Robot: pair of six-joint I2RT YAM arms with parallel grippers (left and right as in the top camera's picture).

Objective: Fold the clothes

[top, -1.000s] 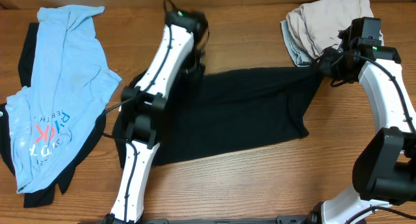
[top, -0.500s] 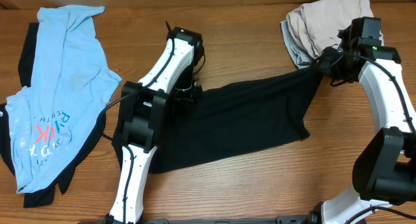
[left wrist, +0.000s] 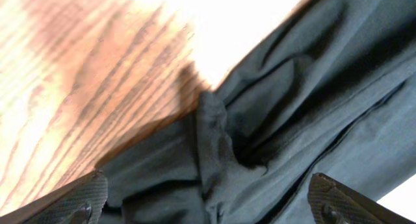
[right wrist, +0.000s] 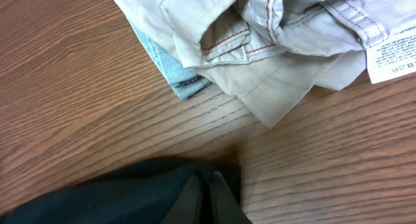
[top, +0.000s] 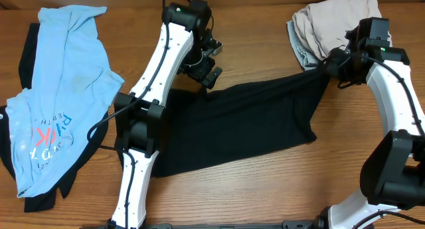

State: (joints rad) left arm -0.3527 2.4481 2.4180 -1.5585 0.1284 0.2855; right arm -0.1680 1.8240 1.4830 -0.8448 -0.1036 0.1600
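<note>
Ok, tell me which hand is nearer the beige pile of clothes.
Right. The right hand sits just in front of the beige pile, shut on a corner of the black shirt. The left hand hangs open over the shirt's other end, well away.

Open table [top: 265, 189] along front; beige pile [top: 332, 20] (far right) crowds black shirt [top: 252, 116].
</note>
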